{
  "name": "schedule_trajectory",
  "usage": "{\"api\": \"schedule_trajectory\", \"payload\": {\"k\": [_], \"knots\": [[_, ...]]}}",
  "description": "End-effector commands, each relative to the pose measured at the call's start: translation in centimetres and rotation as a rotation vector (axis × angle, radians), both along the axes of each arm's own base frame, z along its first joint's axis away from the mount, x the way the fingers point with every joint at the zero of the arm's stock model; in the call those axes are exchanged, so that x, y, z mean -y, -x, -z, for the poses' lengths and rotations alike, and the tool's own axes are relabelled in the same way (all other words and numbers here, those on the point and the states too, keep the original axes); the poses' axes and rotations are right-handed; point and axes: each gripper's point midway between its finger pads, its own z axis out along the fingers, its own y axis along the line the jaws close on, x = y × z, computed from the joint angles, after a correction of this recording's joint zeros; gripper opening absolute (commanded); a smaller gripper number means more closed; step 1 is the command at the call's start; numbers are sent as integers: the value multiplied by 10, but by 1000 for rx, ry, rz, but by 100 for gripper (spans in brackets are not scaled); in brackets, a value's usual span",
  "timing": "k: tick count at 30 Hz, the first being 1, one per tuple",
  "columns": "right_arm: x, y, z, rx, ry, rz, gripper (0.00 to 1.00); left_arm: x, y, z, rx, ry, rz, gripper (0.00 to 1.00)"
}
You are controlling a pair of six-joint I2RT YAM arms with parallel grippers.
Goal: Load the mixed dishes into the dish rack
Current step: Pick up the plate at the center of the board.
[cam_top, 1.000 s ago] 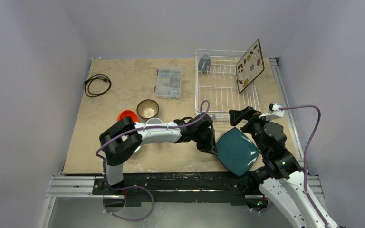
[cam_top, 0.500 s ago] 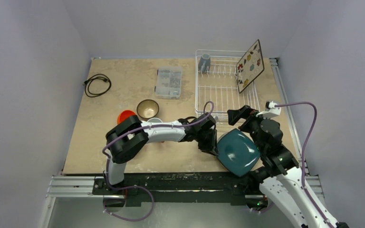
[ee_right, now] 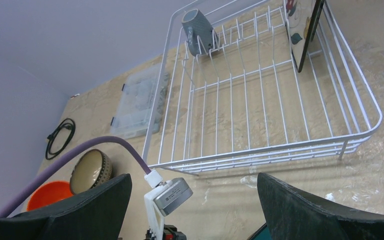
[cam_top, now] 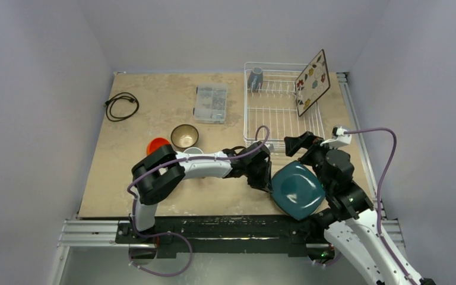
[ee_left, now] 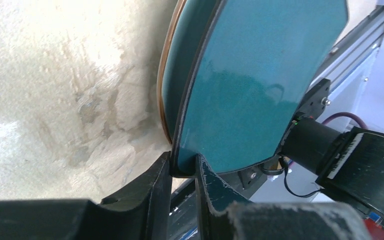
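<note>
Pinches square dark teal plate (cam_top: pixel 298 190) by its rim in left gripper (ee_left: pixel 182 167). Spreads right gripper (ee_right: pixel 195 192) wide just beside. Ahead of that, in dish rack (ee_right: pixel 260 150): grey-blue mug (ee_right: pixel 198 31), square cream floral plate (cam_top: pixel 312 82).

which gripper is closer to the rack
Right. The right gripper sits open just short of the rack's near edge; the left gripper is farther back toward the bases, shut on the teal plate.
</note>
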Motion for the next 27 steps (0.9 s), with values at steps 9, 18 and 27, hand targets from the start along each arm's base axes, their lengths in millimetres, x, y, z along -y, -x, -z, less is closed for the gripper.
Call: {"api": "schedule_trajectory", "payload": {"k": [9,18,27], "knots": [[2,2,-11,46,-14,6,99,14,-1,-59,85,196,-3,0],[-5,10,5,-47,-31,-30,98,-15,3,-86,130,203,-34,0],[-30,46,68,-492,-81,-117,96,-41,6,-69,100,145,-91,0]]}}
